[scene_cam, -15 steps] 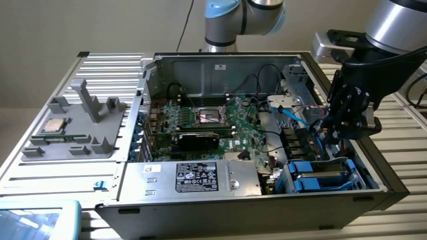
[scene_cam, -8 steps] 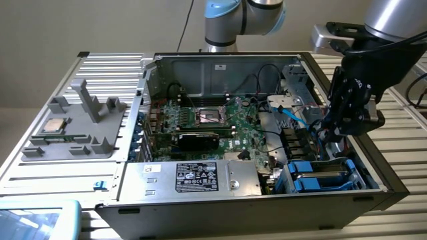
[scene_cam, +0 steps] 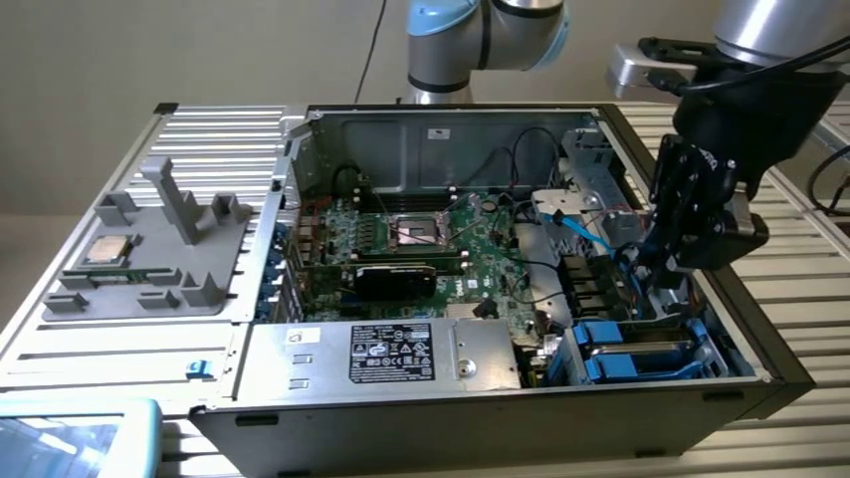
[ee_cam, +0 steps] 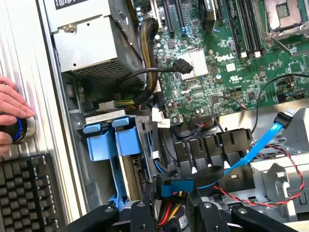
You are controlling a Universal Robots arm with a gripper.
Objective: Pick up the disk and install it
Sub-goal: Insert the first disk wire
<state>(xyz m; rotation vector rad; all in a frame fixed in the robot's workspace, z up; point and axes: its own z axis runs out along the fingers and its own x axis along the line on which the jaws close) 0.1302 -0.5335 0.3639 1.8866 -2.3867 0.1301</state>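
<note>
The black robot gripper (scene_cam: 664, 271), whose state I cannot tell as wide or narrow, is hovering over the cabling inside the open grey metal computer case (scene_cam: 398, 149), while the flat grey-silver disk (scene_cam: 635, 354) in its bright blue plastic carrier is lying just below it in the drive bay, towards the near corner on the exterior view's right.

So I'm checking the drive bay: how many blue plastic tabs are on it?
2: one blue tab and a second tab, side by side and touching, beside the silver box. More may be hidden below.
</note>
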